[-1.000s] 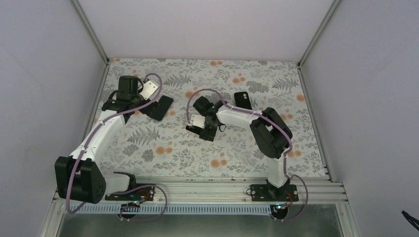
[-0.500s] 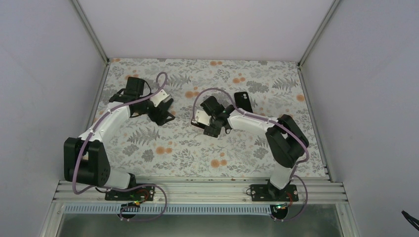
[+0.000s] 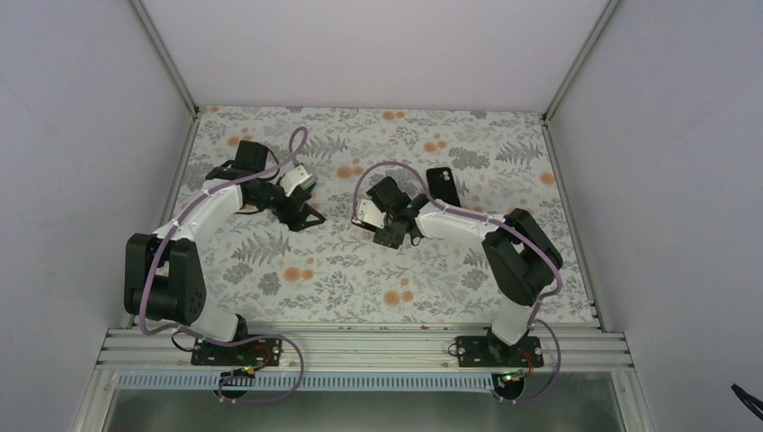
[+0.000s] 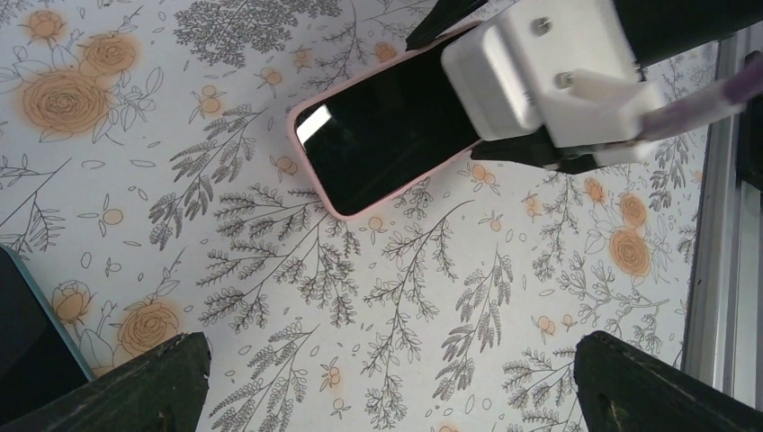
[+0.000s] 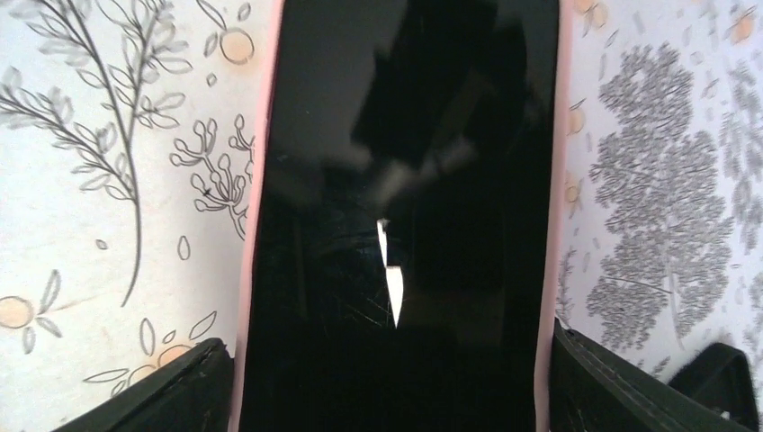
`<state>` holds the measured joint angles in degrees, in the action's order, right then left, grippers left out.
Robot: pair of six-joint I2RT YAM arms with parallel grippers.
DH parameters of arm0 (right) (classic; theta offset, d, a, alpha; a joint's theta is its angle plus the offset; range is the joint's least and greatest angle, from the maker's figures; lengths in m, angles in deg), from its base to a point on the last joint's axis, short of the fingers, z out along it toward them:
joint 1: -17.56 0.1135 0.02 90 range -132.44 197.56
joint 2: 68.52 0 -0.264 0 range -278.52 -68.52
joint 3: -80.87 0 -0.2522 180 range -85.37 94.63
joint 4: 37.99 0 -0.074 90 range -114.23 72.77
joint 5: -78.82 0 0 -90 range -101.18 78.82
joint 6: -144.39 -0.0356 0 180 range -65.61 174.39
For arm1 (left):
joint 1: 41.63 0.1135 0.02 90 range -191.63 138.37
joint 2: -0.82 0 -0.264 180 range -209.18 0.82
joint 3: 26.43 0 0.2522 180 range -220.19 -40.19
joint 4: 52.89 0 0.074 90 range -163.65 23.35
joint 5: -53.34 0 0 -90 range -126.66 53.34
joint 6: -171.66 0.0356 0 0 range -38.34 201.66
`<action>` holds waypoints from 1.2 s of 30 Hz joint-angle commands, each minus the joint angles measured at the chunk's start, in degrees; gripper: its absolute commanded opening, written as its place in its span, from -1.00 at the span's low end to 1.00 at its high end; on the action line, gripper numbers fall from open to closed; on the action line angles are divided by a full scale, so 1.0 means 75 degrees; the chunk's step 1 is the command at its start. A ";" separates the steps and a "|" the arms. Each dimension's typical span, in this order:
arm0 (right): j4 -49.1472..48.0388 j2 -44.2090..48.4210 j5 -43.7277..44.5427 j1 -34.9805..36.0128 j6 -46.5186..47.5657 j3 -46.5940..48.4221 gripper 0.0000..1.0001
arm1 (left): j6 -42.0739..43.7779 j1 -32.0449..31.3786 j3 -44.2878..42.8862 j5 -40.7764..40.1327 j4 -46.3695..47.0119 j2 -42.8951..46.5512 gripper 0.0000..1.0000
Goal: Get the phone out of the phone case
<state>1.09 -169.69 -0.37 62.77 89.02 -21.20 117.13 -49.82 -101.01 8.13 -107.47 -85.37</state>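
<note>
**Pin the pink rim, peel at a free corner**

From the rail at the near edge, both arms reach toward the middle of the bench. The right fingers look pressed against the two long sides of the phone case. The case lies flat about midway between the left and right edges, a little nearer the far edge, screen up, with the phone seated in it. The left fingers hang spread wide over bare bench just beside it, pinching nothing.

To do this step well, I judge the right grip should bear only on the pink rim, low and steady. The left should come to a free corner and push the rim back off the glass. Squeezing the sides hard would likely lock the phone in.

Count: two arms, one pink case, one phone in it, one teal-rimmed slab toward the left edge, and one dark slab toward the far edge
</note>
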 commanded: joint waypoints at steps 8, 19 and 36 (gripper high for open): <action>0.0652 -0.0814 -0.0533 -0.0455 0.0167 0.0518 0.58 | 0.0387 0.0037 0.0102 0.0113 -0.0091 -0.0008 1.00; 0.1153 -0.0420 -0.0634 -0.0717 -0.0035 0.1008 1.00 | 0.0509 0.0059 0.0187 0.0026 -0.0089 0.0077 1.00; 0.2545 -0.0242 -0.2203 -0.0500 -0.0678 0.0836 -0.92 | 0.0548 0.0265 0.0113 -0.0106 -0.0065 0.0258 1.00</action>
<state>18.84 -172.64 -12.79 57.96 85.89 -12.48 119.92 -48.44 -99.87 6.80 -108.10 -85.13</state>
